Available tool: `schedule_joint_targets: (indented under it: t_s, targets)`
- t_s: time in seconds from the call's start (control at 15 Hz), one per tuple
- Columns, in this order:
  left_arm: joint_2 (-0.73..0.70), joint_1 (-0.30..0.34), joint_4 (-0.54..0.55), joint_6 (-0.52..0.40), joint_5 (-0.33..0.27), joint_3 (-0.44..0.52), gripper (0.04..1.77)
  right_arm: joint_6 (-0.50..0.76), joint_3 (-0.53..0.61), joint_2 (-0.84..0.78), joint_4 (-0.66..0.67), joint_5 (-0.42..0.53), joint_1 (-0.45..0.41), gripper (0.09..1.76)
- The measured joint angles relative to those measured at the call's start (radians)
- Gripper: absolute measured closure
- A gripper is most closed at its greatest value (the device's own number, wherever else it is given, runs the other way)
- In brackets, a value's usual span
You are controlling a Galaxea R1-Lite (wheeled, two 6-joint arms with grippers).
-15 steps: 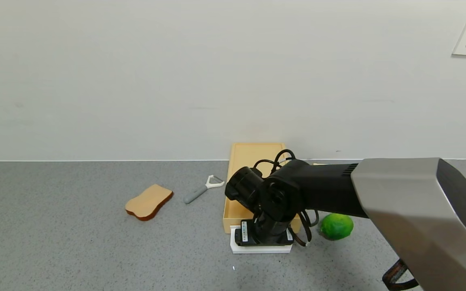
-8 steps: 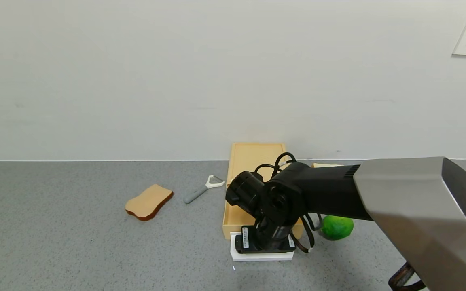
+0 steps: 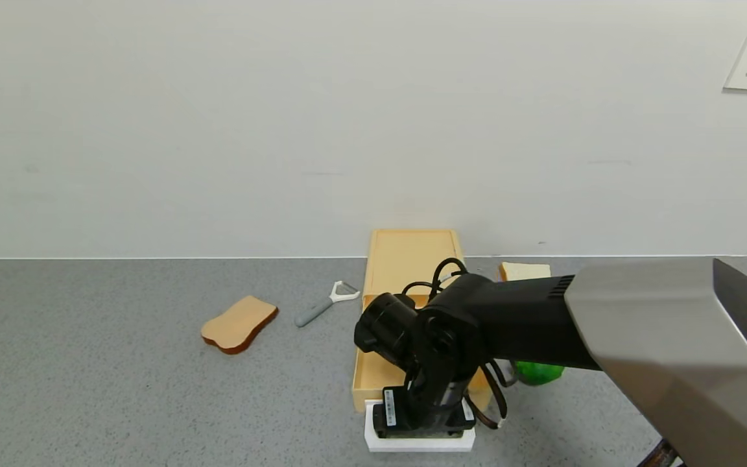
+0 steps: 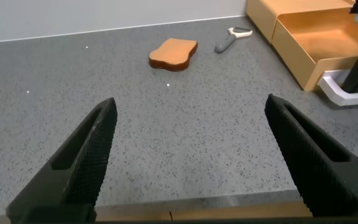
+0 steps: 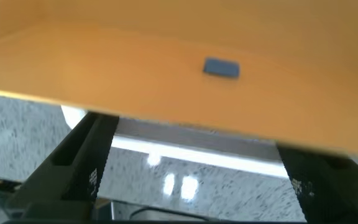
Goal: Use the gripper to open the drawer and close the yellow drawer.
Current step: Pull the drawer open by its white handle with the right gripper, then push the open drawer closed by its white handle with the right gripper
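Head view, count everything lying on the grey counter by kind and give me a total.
Bread slices: 2, tan slice, pale slice
Grey-handled peeler: 1
Green lime: 1
Pale yellow drawer unit: 1
Total: 5

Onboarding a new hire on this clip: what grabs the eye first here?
The right arm dominates the head view, its right gripper down at the white handle of the yellow drawer, whose tray is slid out toward the robot. Around it on the grey counter lie a bread slice, a peeler and a half-hidden lime. The left gripper hovers open over bare counter, off to the left.
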Motion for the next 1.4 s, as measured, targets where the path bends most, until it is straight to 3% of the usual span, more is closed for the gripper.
schedule_joint_targets:
  t_s: [0.87,1.4]
  targets:
    - [0.000,0.000,0.000,0.000,0.000,0.000,0.09,-0.007,-0.003,-0.069,-0.007,-0.004,-0.009,0.14]
    - [0.000,0.000,0.000,0.000,0.000,0.000,0.09,-0.060,-0.005,-0.211,0.065,-0.011,0.002,0.14]
